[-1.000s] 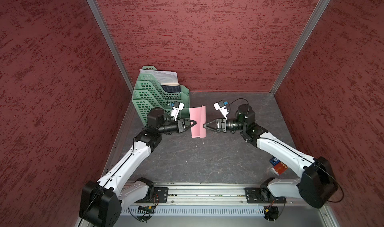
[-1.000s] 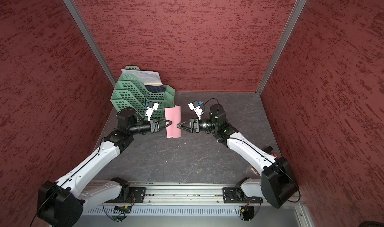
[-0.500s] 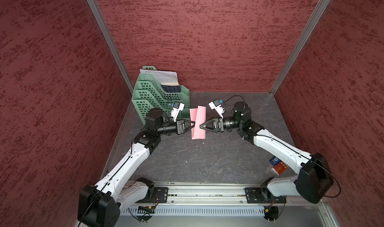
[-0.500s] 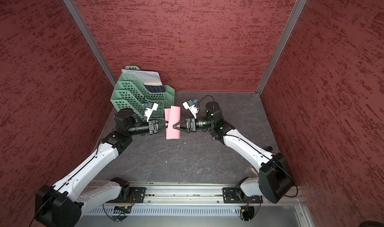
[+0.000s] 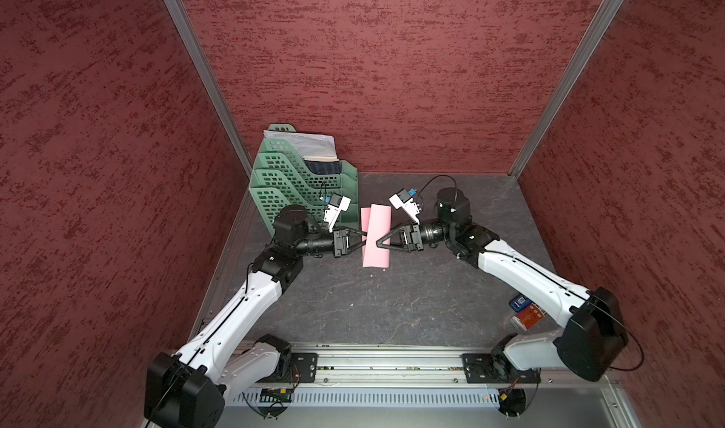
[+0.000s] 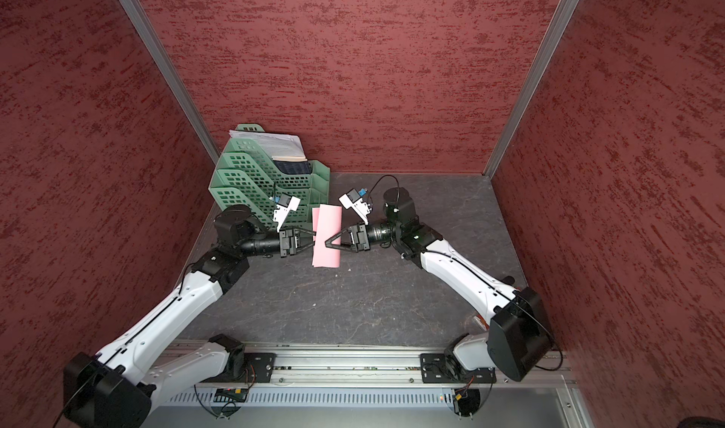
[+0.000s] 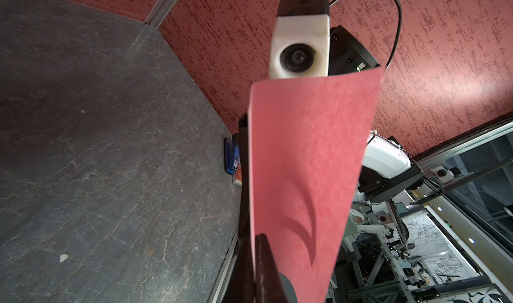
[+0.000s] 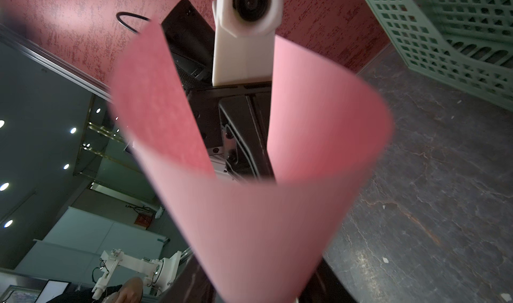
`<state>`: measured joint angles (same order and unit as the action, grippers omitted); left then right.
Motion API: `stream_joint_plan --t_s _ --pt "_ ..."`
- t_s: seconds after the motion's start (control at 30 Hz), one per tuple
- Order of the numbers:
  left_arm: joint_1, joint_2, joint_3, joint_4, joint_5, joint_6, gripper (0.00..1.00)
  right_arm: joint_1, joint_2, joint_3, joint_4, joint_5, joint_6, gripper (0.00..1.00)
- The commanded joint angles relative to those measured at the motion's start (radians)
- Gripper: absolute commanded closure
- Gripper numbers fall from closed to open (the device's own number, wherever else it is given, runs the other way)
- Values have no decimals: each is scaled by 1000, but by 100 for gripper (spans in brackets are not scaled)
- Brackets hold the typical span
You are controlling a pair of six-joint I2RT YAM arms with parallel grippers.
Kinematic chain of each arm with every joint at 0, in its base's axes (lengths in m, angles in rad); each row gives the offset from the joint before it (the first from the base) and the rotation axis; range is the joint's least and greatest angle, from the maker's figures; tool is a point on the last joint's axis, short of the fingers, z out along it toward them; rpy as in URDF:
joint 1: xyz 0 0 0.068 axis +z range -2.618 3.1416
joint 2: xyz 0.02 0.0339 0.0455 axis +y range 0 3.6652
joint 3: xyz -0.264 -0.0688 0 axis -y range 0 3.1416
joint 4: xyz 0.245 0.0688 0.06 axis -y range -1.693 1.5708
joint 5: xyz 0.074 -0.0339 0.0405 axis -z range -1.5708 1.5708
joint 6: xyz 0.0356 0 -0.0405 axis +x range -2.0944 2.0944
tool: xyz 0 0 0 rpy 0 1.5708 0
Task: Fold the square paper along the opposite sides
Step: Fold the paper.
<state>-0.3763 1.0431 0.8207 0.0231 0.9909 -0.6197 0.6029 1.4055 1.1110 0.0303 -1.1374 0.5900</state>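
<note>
red textured walls (image 5: 372,73) close in a dark grey veined table top (image 5: 392,300). a green perforated plastic tray stack (image 5: 290,178) at the back holds white printed sheets (image 5: 310,143), their print too small to read. the thin pink square paper (image 5: 376,229) hangs between both arms, just beside the tray. the left gripper (image 5: 365,242) is clamped tight on its edge. the right gripper (image 5: 378,243) has come in over the paper since a second ago. its jaws seem to flank the sheet, but i cannot tell whether they pinch it. the right wrist view shows the paper (image 8: 249,218) curled into an open loop; both top views show a flat strip. a small blue packet (image 5: 520,301) bears a square code label.
</note>
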Motion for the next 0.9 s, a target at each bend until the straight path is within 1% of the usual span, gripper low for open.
stream_joint_plan --t_s 0.0,0.1,0.23,0.33,0.57,0.67,0.8,0.87 --pt "-8 -13 5 17 20 11 100 23 18 58 -84 -27 -70 53" --pt "-10 -21 8 10 27 14 100 24 27 78 -135 -37 -104 55" --pt "-10 -35 14 -21 28 30 100 23 29 96 -188 -41 -139 59" --pt "-9 -44 17 -37 29 38 100 24 30 105 -212 -42 -154 64" --pt "-10 -54 21 -49 34 44 100 24 35 119 -243 -38 -167 71" --pt "-10 -54 21 -48 38 44 96 24 36 122 -245 -35 -167 71" --pt "-10 -58 20 -37 44 37 87 24 41 125 -251 -35 -170 71" --pt "-10 -63 17 -30 46 35 85 24 41 125 -250 -33 -170 71"
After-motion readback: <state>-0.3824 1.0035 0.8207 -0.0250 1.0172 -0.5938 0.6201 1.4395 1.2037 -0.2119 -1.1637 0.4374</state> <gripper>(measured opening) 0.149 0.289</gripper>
